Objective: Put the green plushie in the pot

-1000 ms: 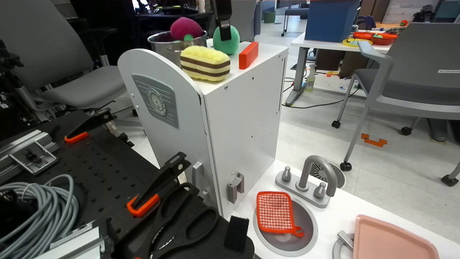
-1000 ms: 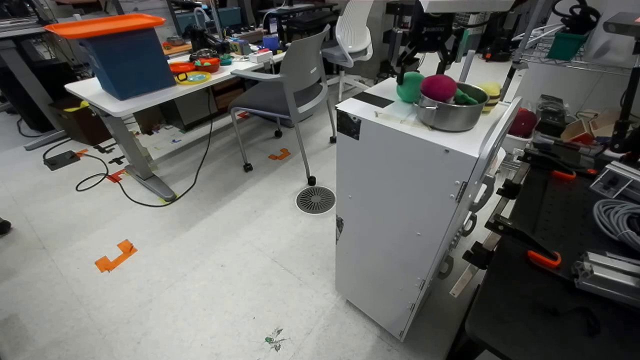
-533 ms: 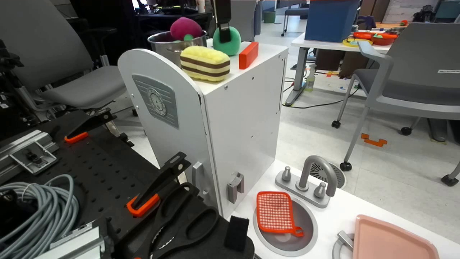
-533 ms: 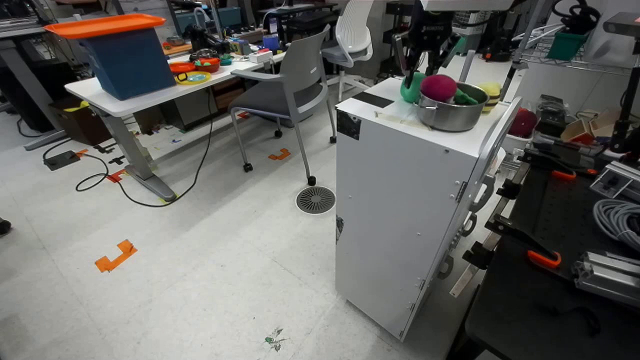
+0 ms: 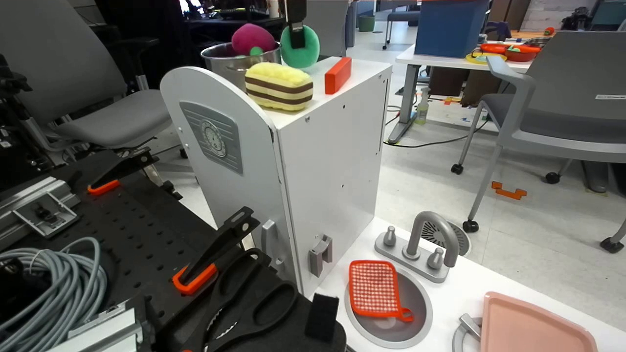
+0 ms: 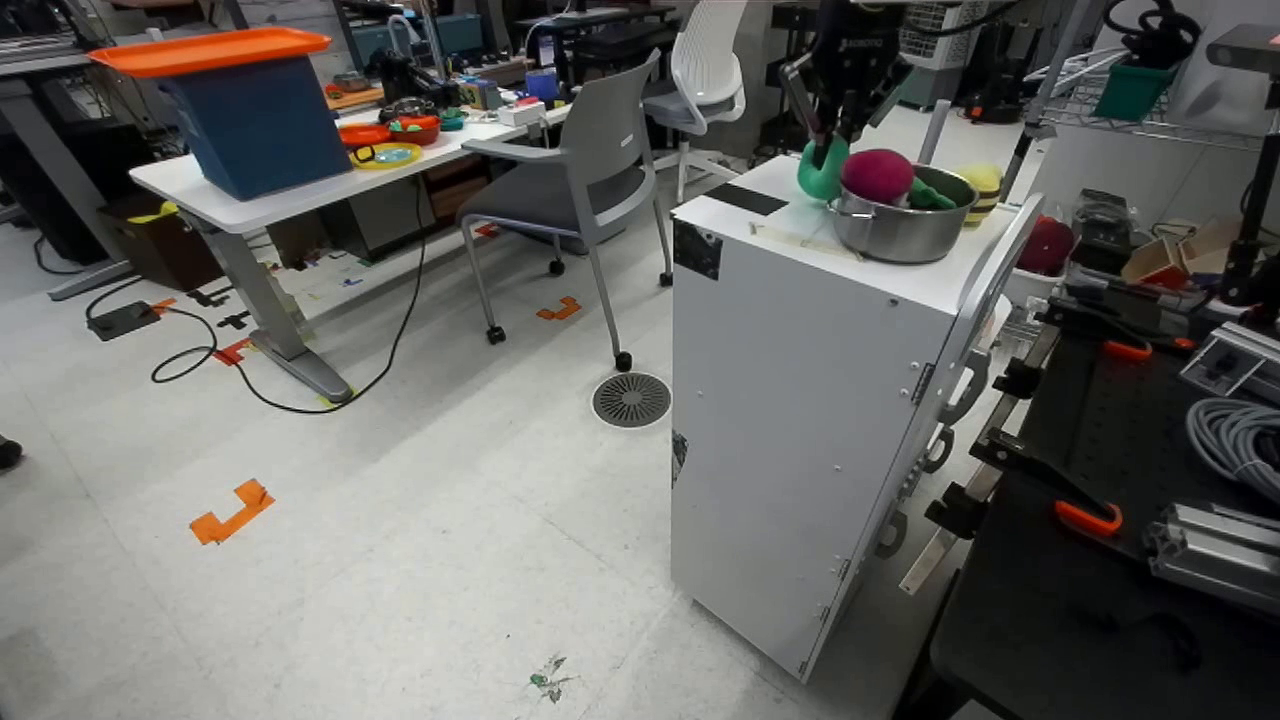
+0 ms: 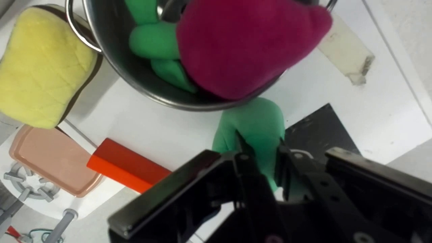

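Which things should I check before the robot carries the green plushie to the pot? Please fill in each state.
1. Gripper closed on the green plushie: ok, it looks pinched.
2. Plushie clear of the white cabinet top: cannot tell.
3. Plushie over the pot: not ok, it is outside the rim.
4. Free room in the pot: probably not ok; the magenta plushie bulges above the rim.
5. Yellow block off the likely path: ok, on another side of the pot.
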You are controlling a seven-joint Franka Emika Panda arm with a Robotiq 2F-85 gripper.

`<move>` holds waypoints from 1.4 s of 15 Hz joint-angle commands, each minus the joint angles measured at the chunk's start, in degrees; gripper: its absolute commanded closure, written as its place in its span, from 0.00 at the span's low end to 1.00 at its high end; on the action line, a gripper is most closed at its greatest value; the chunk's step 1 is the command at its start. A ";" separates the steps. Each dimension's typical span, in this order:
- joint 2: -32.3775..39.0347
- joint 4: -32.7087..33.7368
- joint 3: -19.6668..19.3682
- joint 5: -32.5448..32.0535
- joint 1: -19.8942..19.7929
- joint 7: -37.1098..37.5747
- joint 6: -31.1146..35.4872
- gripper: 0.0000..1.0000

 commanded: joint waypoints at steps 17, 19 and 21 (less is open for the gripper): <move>-16.43 -5.70 4.62 0.46 1.99 -23.54 -7.95 0.96; -16.83 -6.58 4.70 0.10 2.01 -25.38 -8.83 0.96; -17.61 -7.19 4.63 -0.95 2.07 -23.26 -9.24 0.96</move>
